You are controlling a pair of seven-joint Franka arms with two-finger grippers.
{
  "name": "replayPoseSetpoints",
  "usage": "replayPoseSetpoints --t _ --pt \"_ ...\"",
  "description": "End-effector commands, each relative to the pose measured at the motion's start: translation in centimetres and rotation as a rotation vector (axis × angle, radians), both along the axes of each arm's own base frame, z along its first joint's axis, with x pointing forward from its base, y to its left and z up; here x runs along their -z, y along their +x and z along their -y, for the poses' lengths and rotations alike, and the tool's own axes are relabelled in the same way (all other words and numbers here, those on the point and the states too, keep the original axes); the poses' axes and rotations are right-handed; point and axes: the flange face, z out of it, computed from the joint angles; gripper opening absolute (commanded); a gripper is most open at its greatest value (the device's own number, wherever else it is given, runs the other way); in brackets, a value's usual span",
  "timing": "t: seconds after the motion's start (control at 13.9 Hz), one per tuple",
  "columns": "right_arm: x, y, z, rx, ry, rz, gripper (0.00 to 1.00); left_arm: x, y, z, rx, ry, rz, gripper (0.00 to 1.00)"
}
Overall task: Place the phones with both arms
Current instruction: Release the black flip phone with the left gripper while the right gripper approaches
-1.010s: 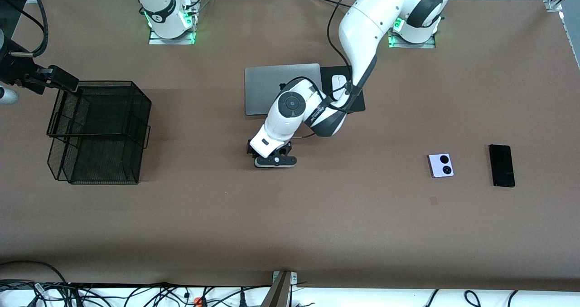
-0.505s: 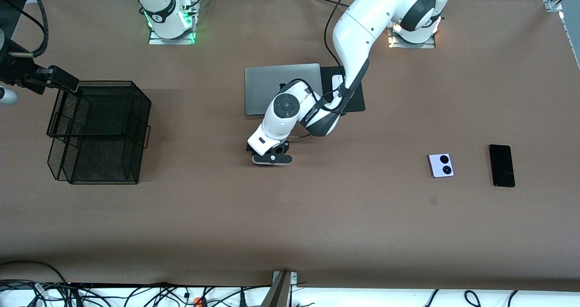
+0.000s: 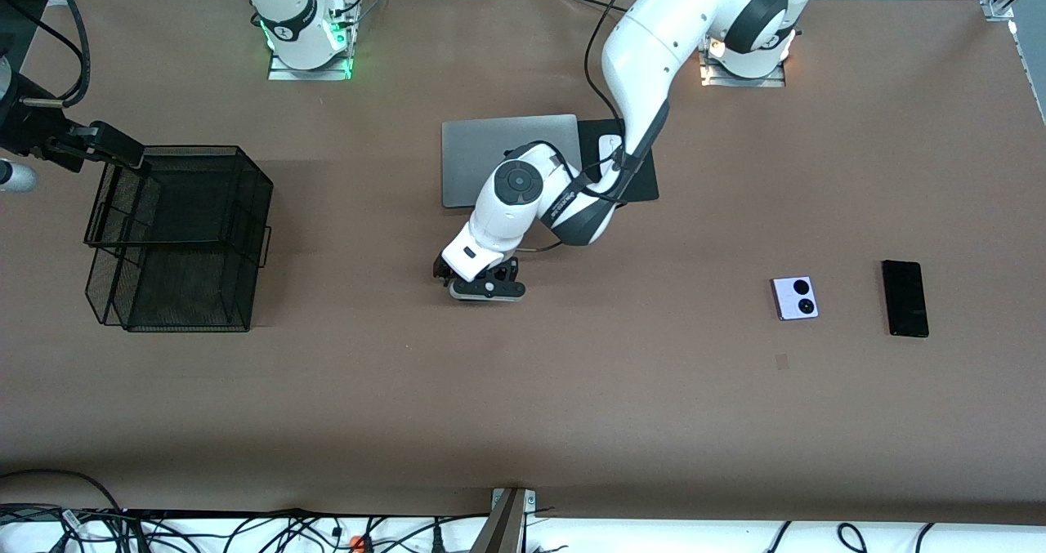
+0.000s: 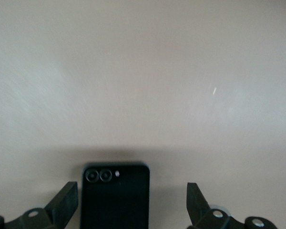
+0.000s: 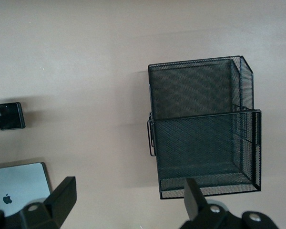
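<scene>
black folded phone (image 4: 115,195) flat on counter (image 3: 523,398) mid-length, between left tool's (image 4: 132,200) spread fingers, not gripped | lavender-white phone (image 3: 794,297) and slim black phone (image 3: 905,298) apart, toward left arm's end | right tool (image 5: 126,202) open, waiting above mesh basket (image 3: 176,238) near right arm's end

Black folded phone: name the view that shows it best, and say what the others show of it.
The left wrist view: the black folded phone lies flat on the table, camera rings showing, between the left tool's open fingers. The right wrist view shows it small, partly covered. The front view hides it under the left tool.
</scene>
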Motion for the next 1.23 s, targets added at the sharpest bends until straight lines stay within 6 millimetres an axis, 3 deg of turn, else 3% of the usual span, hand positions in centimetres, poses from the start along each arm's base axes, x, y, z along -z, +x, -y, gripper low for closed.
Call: replayPoseSetpoints --t 0.0,0.14,0.29,0.43,0.5,0.65,0.79,0.87,1.01,1.15 --pt "0.2 0.2 0.0 0.005 0.01 -0.012 1.0 -8.4 2.6 -6.5 -0.092 0.068 -0.093 1.0" --pt "0.7 0.5 0.7 0.018 0.012 -0.019 1.0 -13.3 4.6 -13.5 -0.158 0.125 -0.17 1.0" --pt "4.0 1.8 0.3 -0.006 0.014 -0.078 1.0 -17.7 6.4 -23.0 -0.24 0.144 -0.219 1.0" --pt "7.2 3.1 -0.9 -0.004 0.021 -0.12 1.0 -19.1 6.2 -30.7 -0.256 0.164 -0.241 1.0" --pt "10.3 4.2 -2.6 -0.027 0.024 -0.173 1.0 -19.1 6.2 -34.6 -0.235 0.197 -0.238 1.0" --pt "14.8 6.1 -7.8 -0.085 0.057 -0.168 1.0 -18.0 6.4 -41.5 -0.17 0.241 -0.259 1.0" --pt "18.9 7.3 -13.9 -0.052 0.036 -0.131 1.0 -15.3 6.3 -46.5 -0.13 0.286 -0.29 1.0" --pt "20.7 7.7 -16.7 -0.01 0.033 -0.099 1.0 -13.7 6.1 -48.8 -0.123 0.324 -0.308 1.0" --pt "24.9 7.0 -24.2 0.023 0.026 -0.065 1.0 -10.7 5.4 -52.7 -0.095 0.343 -0.309 1.0" --pt "28.9 6.5 -28.6 0.078 0.028 -0.038 1.0 -7.1 4.3 -55.9 -0.092 0.333 -0.283 1.0"
